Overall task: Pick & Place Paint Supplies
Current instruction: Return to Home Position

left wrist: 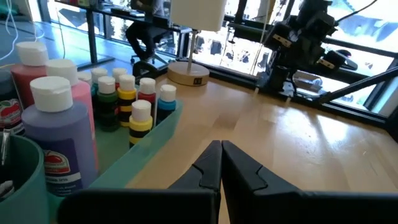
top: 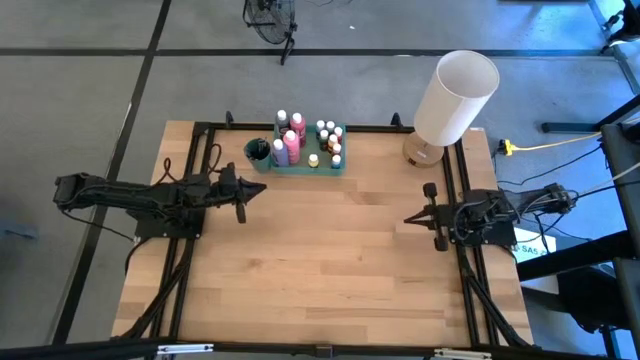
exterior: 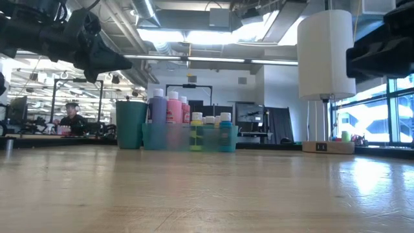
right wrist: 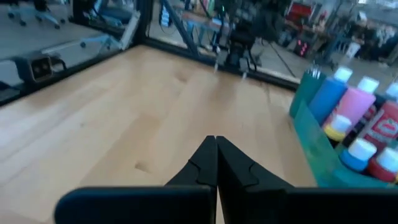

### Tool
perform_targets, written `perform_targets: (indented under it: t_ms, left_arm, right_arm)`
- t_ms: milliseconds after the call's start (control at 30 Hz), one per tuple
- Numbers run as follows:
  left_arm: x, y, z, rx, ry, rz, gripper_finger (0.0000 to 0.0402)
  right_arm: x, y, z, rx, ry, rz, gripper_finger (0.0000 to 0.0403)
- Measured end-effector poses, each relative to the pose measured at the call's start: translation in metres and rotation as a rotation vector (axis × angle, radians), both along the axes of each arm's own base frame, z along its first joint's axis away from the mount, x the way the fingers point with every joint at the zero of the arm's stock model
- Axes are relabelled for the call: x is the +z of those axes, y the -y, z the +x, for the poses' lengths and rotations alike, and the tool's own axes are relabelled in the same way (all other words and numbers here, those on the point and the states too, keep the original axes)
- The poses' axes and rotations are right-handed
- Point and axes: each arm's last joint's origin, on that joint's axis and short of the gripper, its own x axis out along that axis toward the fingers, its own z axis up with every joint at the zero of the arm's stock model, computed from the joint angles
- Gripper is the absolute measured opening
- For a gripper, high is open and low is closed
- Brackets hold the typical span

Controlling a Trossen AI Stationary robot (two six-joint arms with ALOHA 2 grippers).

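Wood tabletop [top: 320, 260], both arms raised at its sides. Left gripper [top: 256, 190] hangs over the left half, just short of the green cup [top: 257, 152]; its wrist view shows the fingers pressed together on nothing. Right gripper [top: 411, 218] sits at the right edge, well apart from the tray, likewise closed and empty in its own wrist view. Paint bottles [top: 292, 140] all stand inside the green tray [top: 322, 169] at the far edge, cup touching or just beside the tray's left end. Brushes too small to confirm. White lamp [top: 455, 98] at far right corner. Judgement: sorting looks finished and the step in hand is the return to rest. Next move calls only for drawing each arm back; the left one should pull away from the cup without brushing it.
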Motion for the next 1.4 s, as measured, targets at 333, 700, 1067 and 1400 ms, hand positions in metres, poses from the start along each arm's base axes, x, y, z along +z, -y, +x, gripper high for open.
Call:
perform_targets:
  t_ms: [333, 700, 1067, 1400]
  left_arm:
    - [0.0, 0.006, 0.0, -0.012, 0.013, -0.032, 0.0002]
    - [0.0, 0.014, 0.0, -0.046, 0.018, -0.033, 0.0002]
    - [0.004, 0.022, 0.0, -0.254, 0.024, 0.04, 0.0002]
    - [0.014, 0.022, -0.026, -0.345, 0.1, 0.121, 0.0002]
  right_arm:
    - [0.004, 0.0, -0.001, 0.007, 0.053, 0.022, 0.0]
    - [0.0, -0.001, 0.005, -0.003, 0.203, 0.107, 0.0]
    - [0.0, -0.001, 0.005, -0.018, 0.2, 0.135, 0.0]
    - [0.0, -0.001, 0.005, -0.018, 0.2, 0.131, 0.0]
